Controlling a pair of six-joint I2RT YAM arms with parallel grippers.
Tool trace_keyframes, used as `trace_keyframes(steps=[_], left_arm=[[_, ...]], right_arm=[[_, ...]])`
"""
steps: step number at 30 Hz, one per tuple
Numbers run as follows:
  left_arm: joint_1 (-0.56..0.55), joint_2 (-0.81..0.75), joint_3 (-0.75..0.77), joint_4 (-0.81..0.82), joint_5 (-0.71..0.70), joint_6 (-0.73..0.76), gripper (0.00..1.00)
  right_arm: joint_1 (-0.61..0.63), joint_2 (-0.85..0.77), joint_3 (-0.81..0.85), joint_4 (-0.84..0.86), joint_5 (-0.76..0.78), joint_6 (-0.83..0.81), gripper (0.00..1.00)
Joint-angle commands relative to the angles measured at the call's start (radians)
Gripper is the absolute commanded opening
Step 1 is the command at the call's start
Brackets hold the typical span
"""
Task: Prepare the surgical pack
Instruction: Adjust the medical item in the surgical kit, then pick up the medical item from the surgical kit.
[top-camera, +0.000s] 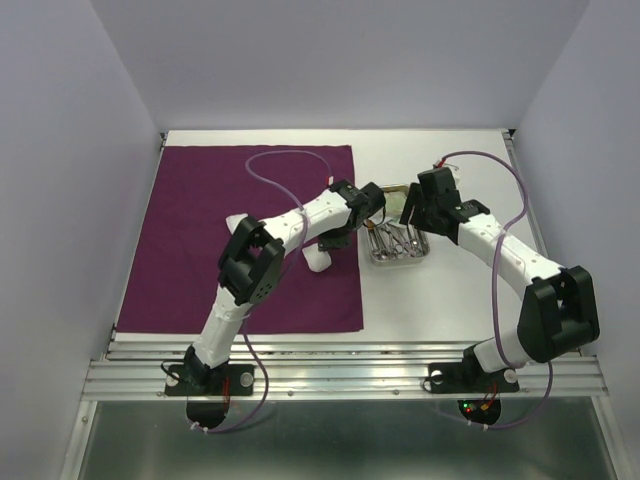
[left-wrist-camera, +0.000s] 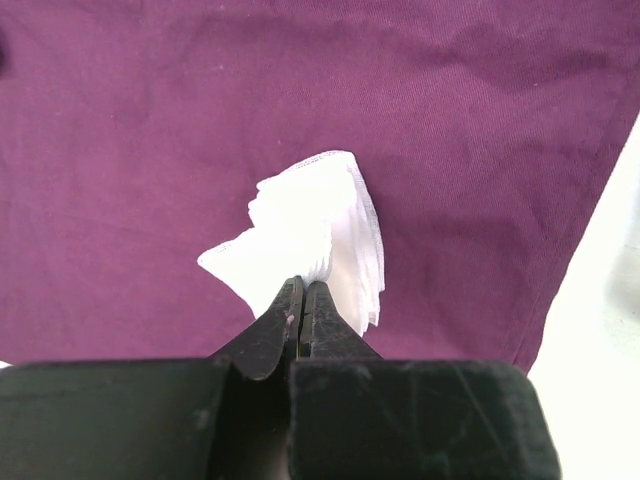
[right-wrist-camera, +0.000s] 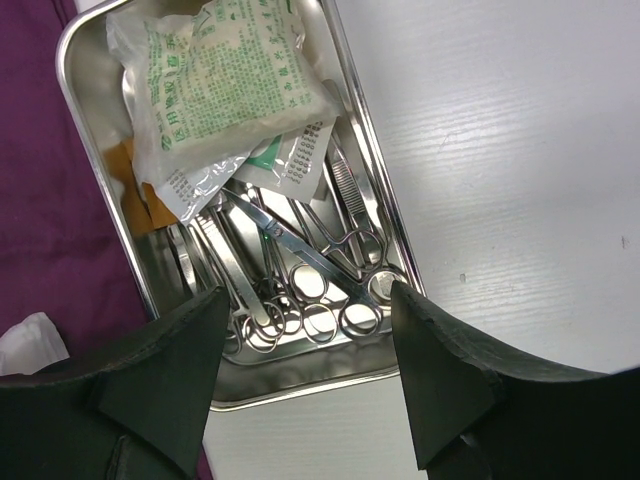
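The purple drape (top-camera: 200, 230) lies flat on the left of the table. My left gripper (left-wrist-camera: 303, 285) is shut on a stack of white gauze pads (left-wrist-camera: 320, 225) at the drape's right edge. In the top view the gripper (top-camera: 333, 247) is beside the gauze (top-camera: 318, 262). The steel tray (top-camera: 425, 252) stands on the bare table just right of the drape. It holds steel scissors and forceps (right-wrist-camera: 300, 290) and green-printed packets (right-wrist-camera: 220, 90). My right gripper (right-wrist-camera: 308, 295) is open and empty, hovering over the near end of the tray (right-wrist-camera: 300, 375); it also shows in the top view (top-camera: 412, 215).
White walls enclose the table on the left, back and right. Bare white tabletop (top-camera: 470, 170) lies right of and behind the tray. Purple cables (top-camera: 280, 180) loop over both arms. A metal rail (top-camera: 340, 375) runs along the near edge.
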Motion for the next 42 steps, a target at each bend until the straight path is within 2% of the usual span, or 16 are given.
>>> trace_keyframes(steps=[1,7,9,11,12,13,16,22,30,34,37,42], left_arm=[[-0.005,0.032,0.054,-0.033,0.002,-0.002,0.0],[-0.005,0.045,0.077,-0.031,0.01,-0.008,0.01],[-0.005,0.044,0.075,-0.031,0.01,-0.014,0.07],[-0.005,0.041,0.074,-0.03,0.007,-0.016,0.23],[-0.005,0.036,0.075,-0.03,0.004,-0.016,0.4],[-0.005,0.033,0.077,-0.031,0.002,-0.016,0.46],[-0.005,0.013,0.085,-0.031,-0.012,-0.013,0.54],[-0.005,-0.048,0.114,-0.031,-0.024,0.0,0.57],[0.048,-0.181,0.152,-0.031,-0.078,0.029,0.58],[0.117,-0.258,0.137,-0.031,-0.111,0.059,0.58],[0.186,-0.322,0.105,-0.028,-0.128,0.078,0.58],[0.277,-0.428,0.023,-0.028,-0.16,0.101,0.58]], right_arm=[[-0.001,-0.033,-0.005,0.022,0.005,0.0,0.71],[-0.001,-0.038,-0.021,0.022,-0.006,0.0,0.71],[-0.001,-0.035,-0.02,0.023,-0.014,-0.002,0.71],[-0.001,-0.035,-0.014,0.024,-0.02,-0.003,0.71],[-0.001,-0.036,-0.012,0.024,-0.021,-0.005,0.71],[-0.001,-0.039,-0.012,0.024,-0.023,-0.005,0.71],[-0.001,-0.047,-0.011,0.022,-0.024,-0.005,0.71],[-0.001,-0.076,-0.012,0.022,-0.041,-0.006,0.72],[-0.001,-0.082,0.003,0.045,-0.162,-0.009,0.73],[0.069,-0.043,0.041,0.06,-0.184,-0.006,0.73],[0.173,0.01,0.103,0.059,-0.167,-0.003,0.73],[0.299,0.154,0.195,0.102,-0.211,-0.009,0.73]])
